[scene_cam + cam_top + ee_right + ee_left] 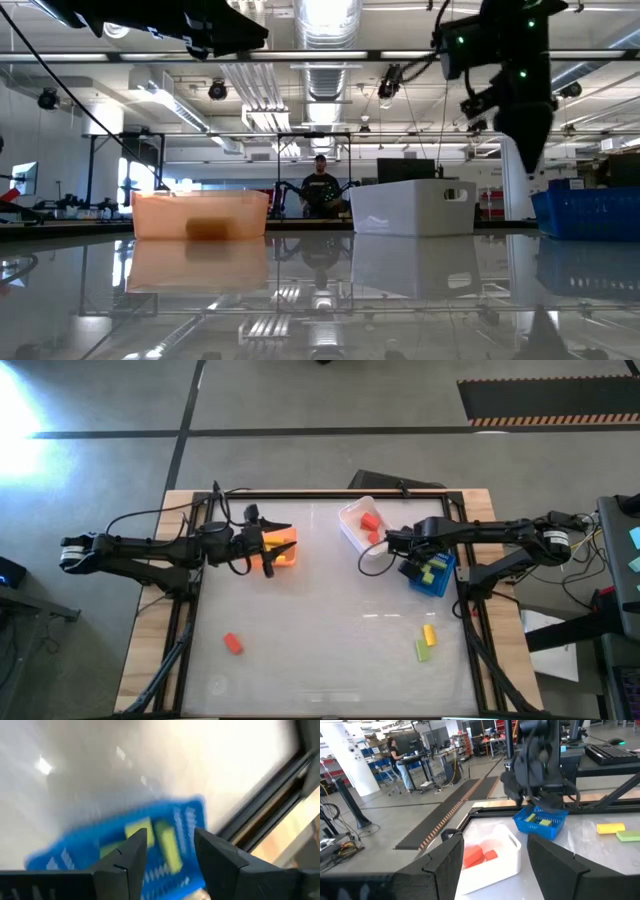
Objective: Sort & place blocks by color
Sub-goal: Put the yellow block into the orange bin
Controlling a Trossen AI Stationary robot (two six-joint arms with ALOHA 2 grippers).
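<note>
Near edge of worktop point(330, 660): one small red rectangular block point(233, 644) lies alone toward the left; a yellow rectangular block point(429, 634) and a light green rectangular block point(423, 651) lie just beside each other toward the right.
Worktop surface: glossy and pale, with a dark frame and wooden border.
Left claw point(268, 547): hangs over the translucent orange plastic bin point(285, 546) at the left middle; its two dark fingers point(445, 865) stand parted with nothing between them, released.
Right claw point(398, 546): sits high, between the white plastic bin point(352, 525) and the blue mesh basket point(432, 572); in its own wrist view the fingers point(131, 851) stand apart over the basket, gripping nothing, closing.
Blue mesh basket: near the right edge, holding light green blocks point(540, 820).
White plastic bin: just left of the basket, toward the far side, holding two red blocks point(479, 855).
Orange bin contents: something dark shows low through its wall in the low view; what it is cannot be told.
Far room: a person point(320, 190) stands behind the worktop among benches and monitors.
</note>
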